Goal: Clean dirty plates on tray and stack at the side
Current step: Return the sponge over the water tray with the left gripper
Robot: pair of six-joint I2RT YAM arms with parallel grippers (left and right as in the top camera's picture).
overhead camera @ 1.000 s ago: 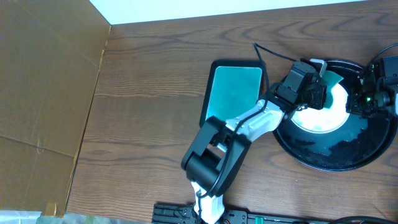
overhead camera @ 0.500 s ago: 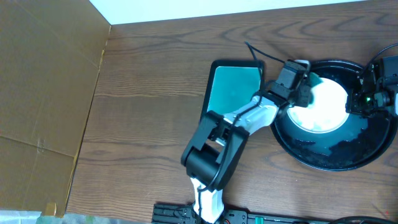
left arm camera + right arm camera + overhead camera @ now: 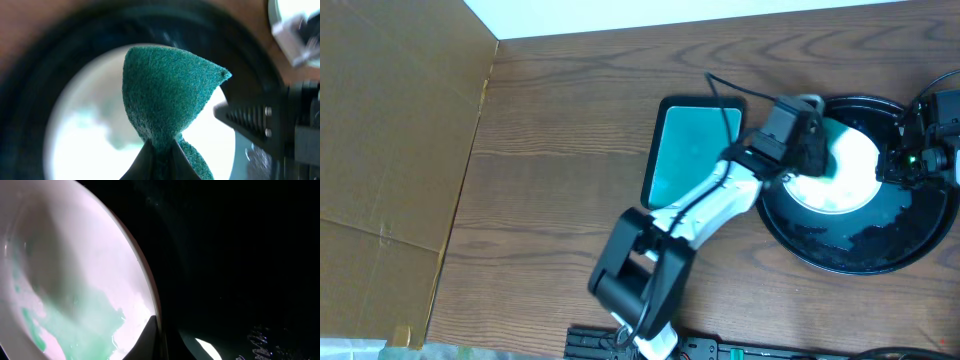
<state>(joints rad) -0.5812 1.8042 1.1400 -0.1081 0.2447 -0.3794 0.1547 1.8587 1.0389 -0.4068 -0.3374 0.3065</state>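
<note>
One white dirty plate [image 3: 842, 178] lies in the round black tray [image 3: 850, 264] at the right; I see no other plates. My left gripper [image 3: 817, 152] is shut on a teal sponge [image 3: 165, 95] and holds it over the plate's upper left part [image 3: 85, 135]. My right gripper [image 3: 892, 165] is shut on the plate's right rim [image 3: 150, 300], one finger on the plate and one under the rim. A pale green smear [image 3: 85, 322] lies on the plate near that finger. The tray's dark floor [image 3: 240, 255] fills the rest of the right wrist view.
A rectangular teal dish with a black rim [image 3: 695, 150] lies just left of the tray, under my left arm. A cardboard box [image 3: 390, 130] fills the left side. A white wall edge runs along the table's back.
My left gripper has swept the sponge leftward across the plate's upper part, and the arm's elbow has swung down and left. The right gripper has held still on the rim.
</note>
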